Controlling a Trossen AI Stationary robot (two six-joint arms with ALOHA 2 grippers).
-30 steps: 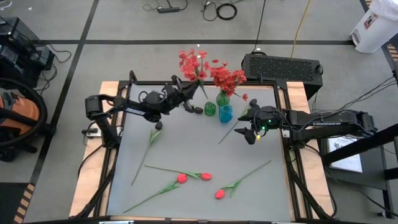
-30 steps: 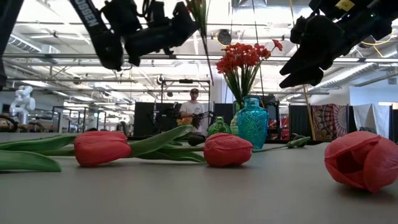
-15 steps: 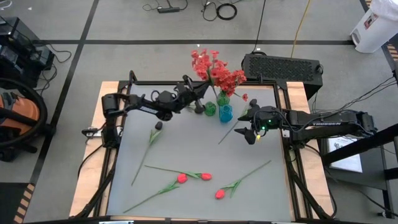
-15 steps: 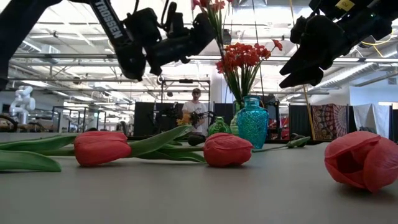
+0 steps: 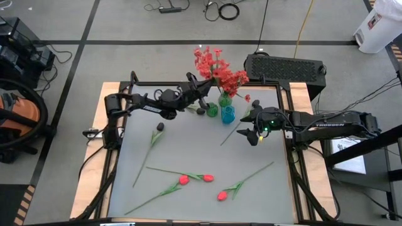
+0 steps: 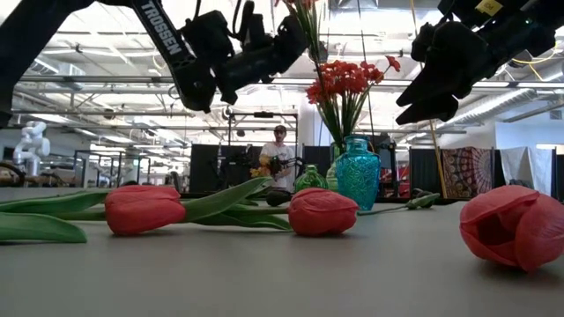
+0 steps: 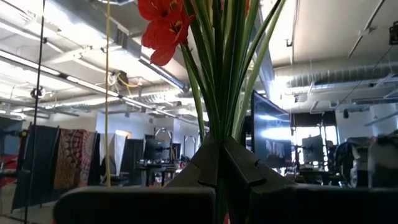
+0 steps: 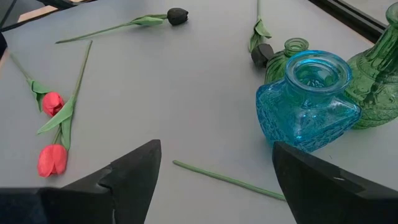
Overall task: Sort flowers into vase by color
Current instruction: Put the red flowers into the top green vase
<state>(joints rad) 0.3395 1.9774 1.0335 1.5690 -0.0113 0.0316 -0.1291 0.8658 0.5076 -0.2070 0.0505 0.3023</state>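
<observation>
the left gripper (image 5: 196, 90), clamped on a bunch of red flowers (image 5: 206, 59), has carried it closer to the vases since a second ago, holding it up beside the green vase (image 5: 225, 99). the right gripper (image 5: 251, 133) hasn't moved, fingers spread wide, empty, above the table (image 5: 188, 150).

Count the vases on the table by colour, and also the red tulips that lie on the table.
Blue vase: 1
Green vases: 2, a small one and a larger one
Red tulips: 3
Total: 6
</observation>
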